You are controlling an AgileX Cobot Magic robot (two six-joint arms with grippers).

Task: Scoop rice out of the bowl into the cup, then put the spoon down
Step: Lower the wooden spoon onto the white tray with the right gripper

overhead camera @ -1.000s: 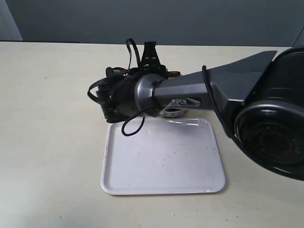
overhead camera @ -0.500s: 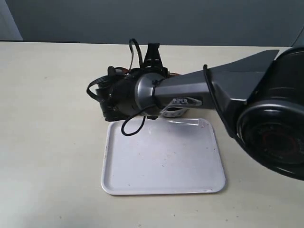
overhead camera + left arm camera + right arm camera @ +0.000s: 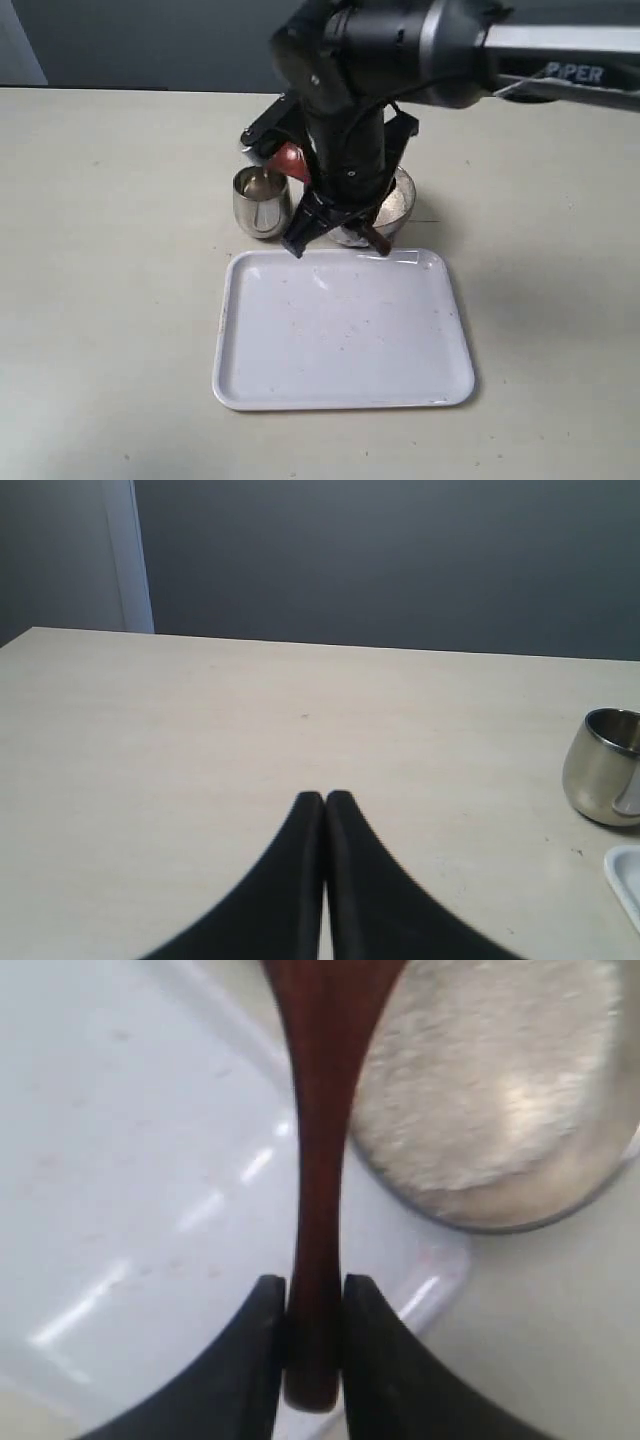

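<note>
My right gripper (image 3: 338,232) is shut on the slim handle of the dark wooden spoon (image 3: 291,158). The spoon's oval head hangs just above the far right rim of the steel cup (image 3: 260,203). Behind the arm, partly hidden, stands the steel bowl (image 3: 403,214) with white rice (image 3: 397,198). In the right wrist view the fingers (image 3: 262,1305) clamp the spoon handle (image 3: 318,1160) near its end, above the tray edge, with the rice (image 3: 490,1070) heaped in the bowl (image 3: 520,1215). My left gripper (image 3: 325,798) is shut on nothing above bare table, and the cup (image 3: 603,765) stands off to its side.
A white rectangular tray (image 3: 345,335) lies on the beige table (image 3: 110,300) in front of the cup and bowl. It also shows in the right wrist view as the tray (image 3: 130,1160), and its corner (image 3: 627,875) appears in the left wrist view.
The right arm, which lay low across the view and hid the cup and bowl, now stands over them. The spoon head is now at the cup's rim.
</note>
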